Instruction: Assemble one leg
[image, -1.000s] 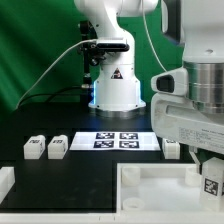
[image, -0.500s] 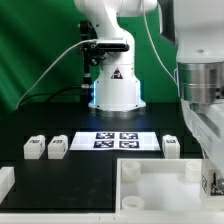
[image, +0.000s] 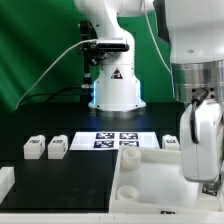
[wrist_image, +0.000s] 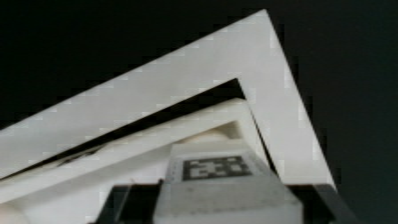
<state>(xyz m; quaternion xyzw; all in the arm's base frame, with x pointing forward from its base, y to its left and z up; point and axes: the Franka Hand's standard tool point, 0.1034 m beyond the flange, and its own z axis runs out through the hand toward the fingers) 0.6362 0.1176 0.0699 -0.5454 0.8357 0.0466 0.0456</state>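
My gripper (image: 205, 176) hangs at the exterior view's right, over the right end of the large white tray-like part (image: 150, 186). In the wrist view my gripper (wrist_image: 222, 206) is shut on a leg (wrist_image: 217, 180), a small white block with a black-and-white tag on its face, held between the two dark fingers (wrist_image: 128, 206). Beneath it lies a corner of the tray-like part (wrist_image: 267, 90). In the exterior view my hand hides most of the held leg. Three more legs stand on the black table: two at the left (image: 33, 148) (image: 58, 147) and one at the right (image: 172, 146).
The marker board (image: 120, 140) lies in the middle of the table in front of the robot base (image: 115, 90). A white piece (image: 5, 180) sits at the front left edge. A green backdrop stands behind.
My hand has turned over the tray's right end. The held leg's tag, visible earlier at the bottom right, is now partly hidden behind the hand.
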